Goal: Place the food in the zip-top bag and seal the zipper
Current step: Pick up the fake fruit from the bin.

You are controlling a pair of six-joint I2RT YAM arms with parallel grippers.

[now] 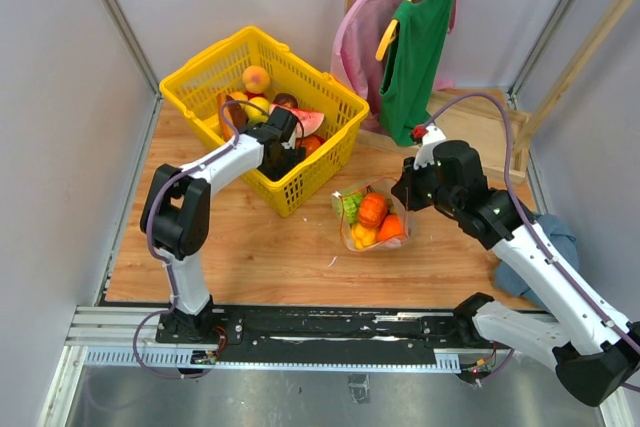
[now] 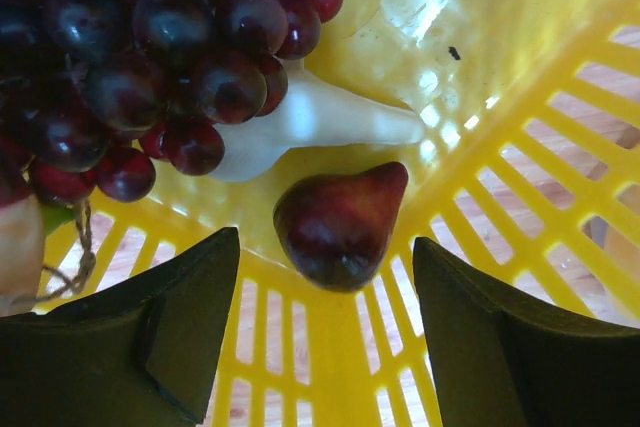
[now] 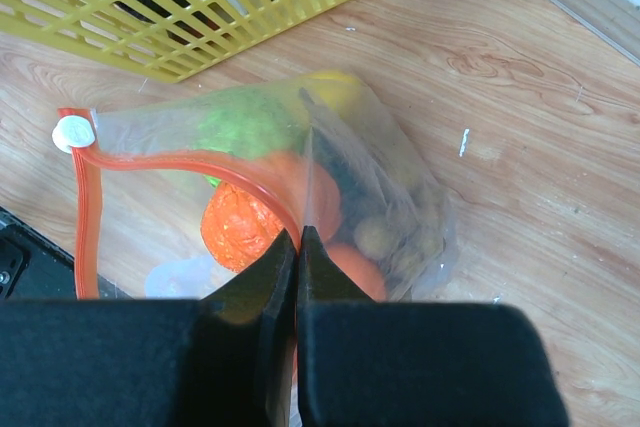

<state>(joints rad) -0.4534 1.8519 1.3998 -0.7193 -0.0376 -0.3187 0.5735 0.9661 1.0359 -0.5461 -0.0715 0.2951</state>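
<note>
At centre of wooden table (image 1: 270,247): zip-top bag (image 1: 375,242), lying on the boards just right of yellow basket (image 1: 325,162). Inside, an orange (image 1: 372,209), a green bumpy ball (image 1: 350,205) and smaller pieces, blurred through the film. Pinched at the mouth edge by right gripper (image 1: 405,192), fingers pressed tight together on the plastic where the zipper (image 3: 180,160) reaches them. Strip split into two runs from white slider (image 3: 73,133), mouth gaping.

Back left, inside the basket: left gripper (image 1: 285,152), fingers spread wide, gripping nothing. Dark red fruit (image 2: 340,227) on the basket floor between and just ahead of the tips, untouched. Next to it a dark grape bunch (image 2: 150,47) and a white piece (image 2: 320,122).

Around the table: grey walls (image 1: 60,97) with metal frame posts. Back right, wooden rack (image 1: 580,57) with green top (image 1: 415,47) and pink garment (image 1: 355,47) on hangers. Blue cloth (image 1: 555,237) at right edge, partly under the right arm. Metal rail (image 1: 330,322) along near edge, both arm bases bolted on.
</note>
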